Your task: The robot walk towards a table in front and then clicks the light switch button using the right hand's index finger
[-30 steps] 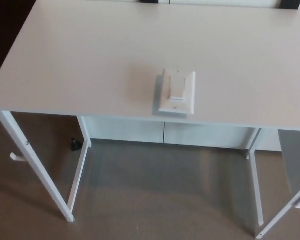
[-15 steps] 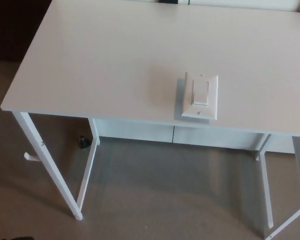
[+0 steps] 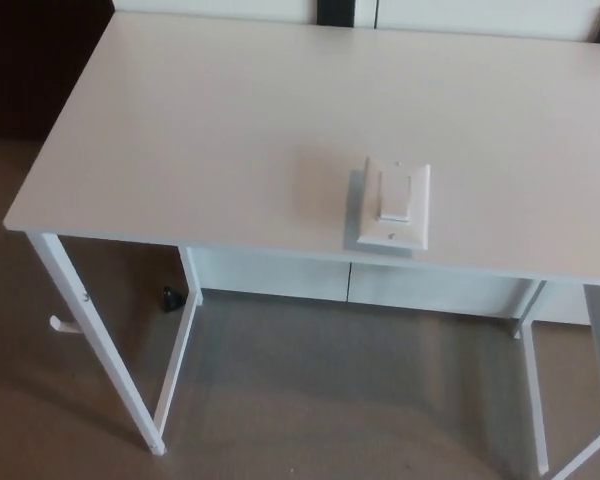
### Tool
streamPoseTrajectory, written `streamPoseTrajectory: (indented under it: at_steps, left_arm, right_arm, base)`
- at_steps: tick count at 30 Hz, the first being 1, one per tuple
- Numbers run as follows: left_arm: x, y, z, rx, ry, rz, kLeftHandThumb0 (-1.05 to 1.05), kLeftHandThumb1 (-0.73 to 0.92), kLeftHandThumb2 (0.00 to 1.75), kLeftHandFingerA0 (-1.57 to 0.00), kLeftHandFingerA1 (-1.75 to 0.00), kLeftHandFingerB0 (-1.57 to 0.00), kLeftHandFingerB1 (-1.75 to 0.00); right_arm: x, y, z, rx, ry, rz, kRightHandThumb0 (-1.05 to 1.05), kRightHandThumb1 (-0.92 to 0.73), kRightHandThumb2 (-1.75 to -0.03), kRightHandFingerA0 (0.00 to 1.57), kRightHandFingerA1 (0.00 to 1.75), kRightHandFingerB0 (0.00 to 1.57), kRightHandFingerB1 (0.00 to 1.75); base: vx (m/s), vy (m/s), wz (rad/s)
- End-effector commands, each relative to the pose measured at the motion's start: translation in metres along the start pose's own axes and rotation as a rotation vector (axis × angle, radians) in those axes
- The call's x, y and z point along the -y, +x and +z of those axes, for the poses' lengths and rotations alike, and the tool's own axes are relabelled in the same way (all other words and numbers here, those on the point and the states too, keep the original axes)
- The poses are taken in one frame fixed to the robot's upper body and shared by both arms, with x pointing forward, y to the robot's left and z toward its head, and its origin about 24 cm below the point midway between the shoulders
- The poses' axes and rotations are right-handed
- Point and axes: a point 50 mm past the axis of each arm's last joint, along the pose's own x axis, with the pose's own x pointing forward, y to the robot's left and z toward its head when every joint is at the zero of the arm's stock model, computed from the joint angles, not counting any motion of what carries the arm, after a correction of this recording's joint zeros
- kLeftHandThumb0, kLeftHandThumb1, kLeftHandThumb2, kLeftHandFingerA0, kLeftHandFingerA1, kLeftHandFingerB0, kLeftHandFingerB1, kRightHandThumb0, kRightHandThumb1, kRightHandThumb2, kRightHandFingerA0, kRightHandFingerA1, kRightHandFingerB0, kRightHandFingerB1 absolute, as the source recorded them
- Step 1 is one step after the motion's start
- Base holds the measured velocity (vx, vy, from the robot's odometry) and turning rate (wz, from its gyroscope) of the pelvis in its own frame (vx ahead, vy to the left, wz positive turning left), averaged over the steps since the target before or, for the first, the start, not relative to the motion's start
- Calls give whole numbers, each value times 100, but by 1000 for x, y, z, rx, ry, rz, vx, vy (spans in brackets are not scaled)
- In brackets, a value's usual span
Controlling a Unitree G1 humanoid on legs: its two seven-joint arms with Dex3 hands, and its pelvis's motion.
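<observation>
A white table (image 3: 180, 130) is filling most of the head view, standing on white legs over a grey floor (image 3: 310, 400). The light switch (image 3: 394, 205) is lying flat near the table's front edge, right of centre, its long axis running away from the robot. Neither robot hand is showing, so their state cannot be told; the switch's rightward placement is favouring the right arm.

We see a plain pale, off-white worktop (image 3: 210, 130) on white legs (image 3: 95, 335), and the light switch (image 3: 394, 205) near its front edge is white too, plate and rocker alike. Below, the floor (image 3: 320, 390) is dull grey-brown, with a small black object (image 3: 170, 297) on it.
</observation>
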Motion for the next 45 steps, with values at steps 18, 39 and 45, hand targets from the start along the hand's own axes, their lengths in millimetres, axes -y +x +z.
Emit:
streamPoseTrajectory:
  at_steps: [18,39,45]
  left_arm:
    - [-5,2,7,2,29,12,-14,50,55,-61,-47,-53,-40]
    - [14,-1,5,16,57,-53,-16,48,54,-61,-47,-54,-40]
    - [32,-1,5,17,71,-81,-17,48,54,-61,-46,-54,-40]
  right_arm:
    - [5,5,4,5,-24,-1,-25,-69,-60,51,53,43,45]
    - [10,7,7,11,-43,0,-26,-70,-60,49,50,42,46]
    - [10,6,6,4,-59,3,-26,-70,-60,49,49,42,44]
  base:
    - [132,41,1]
    - [68,79,-1]
    - [24,-60,5]
